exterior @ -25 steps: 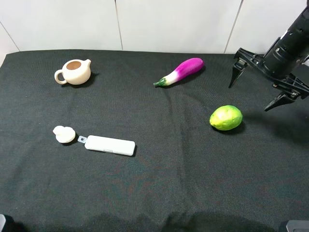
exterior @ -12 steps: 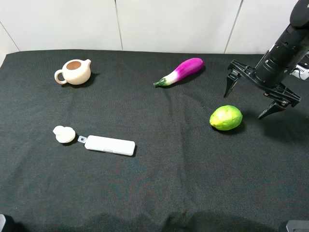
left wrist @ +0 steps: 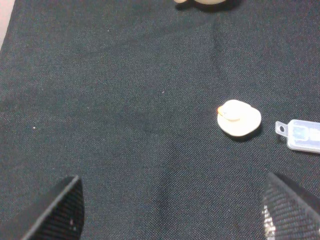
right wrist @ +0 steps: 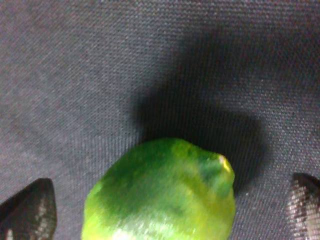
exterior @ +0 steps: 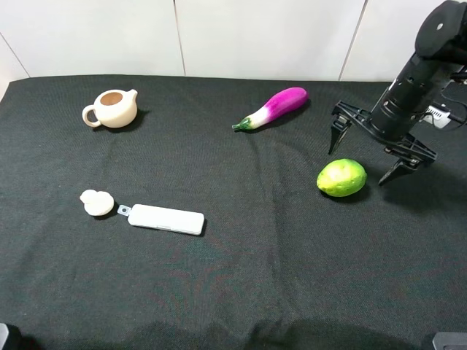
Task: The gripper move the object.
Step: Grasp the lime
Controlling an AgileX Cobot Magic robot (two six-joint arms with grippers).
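Lime (exterior: 341, 178) on cloth (exterior: 255, 277), right jaws spread nearby

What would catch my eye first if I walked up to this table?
The glossy yellow-green lime on the right of the black cloth stands out, with a black claw hanging wide open close by it, not gripping it. Next comes the purple-and-white eggplant at the back middle, then a cream teapot at back left.

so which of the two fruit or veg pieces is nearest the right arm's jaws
The yellow-green lime, lying right beside the open jaws; the purple eggplant sits well off, nearer the back wall.
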